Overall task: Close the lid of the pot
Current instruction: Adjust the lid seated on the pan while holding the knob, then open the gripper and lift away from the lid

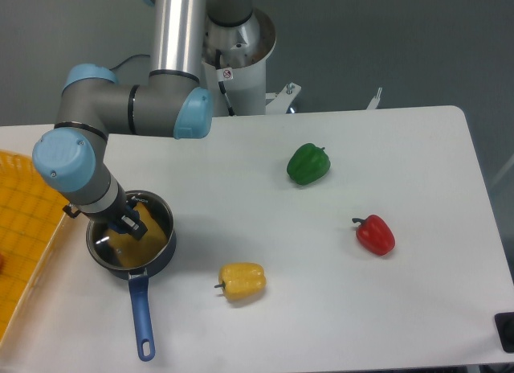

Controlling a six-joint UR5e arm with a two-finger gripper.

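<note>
A single fixed camera looks down at a steep angle from high at the table's [385, 309] near edge, facing the arm's base [237, 59] at the far side, far enough off to take in almost the whole top.

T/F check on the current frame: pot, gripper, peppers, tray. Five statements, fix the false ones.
1. The pot stands near the table's left edge, blue handle toward the camera. True.
2. The gripper is over the green pepper. False: it is over the pot.
3. Three peppers lie on the table. True: green, red pepper, yellow pepper.
4. The yellow pepper sits inside the pot. False: it lies on the table, right of the handle.
5. The yellow tray is at the right edge. False: left edge.
</note>
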